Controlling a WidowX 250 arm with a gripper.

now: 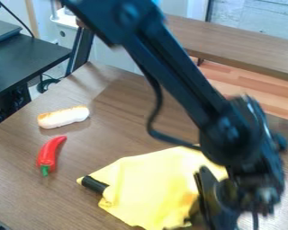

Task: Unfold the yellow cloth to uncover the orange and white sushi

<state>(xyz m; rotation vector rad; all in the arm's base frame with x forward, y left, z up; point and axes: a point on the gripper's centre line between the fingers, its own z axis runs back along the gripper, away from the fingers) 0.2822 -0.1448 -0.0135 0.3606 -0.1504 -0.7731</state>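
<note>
Looking at the table [116, 137], you have a rumpled yellow cloth [152, 179] spread at lower centre, no clear long axis. At its left edge, a black cylinder [95, 184] with a yellow tip points left and slightly up; its axis slants down-right into the cloth. The gripper [211, 197] is at the cloth's right edge; you can't tell whether it's gripping or released. Off to your upper left: red pepper [48, 155], then white-and-tan roll [64, 117].
</note>
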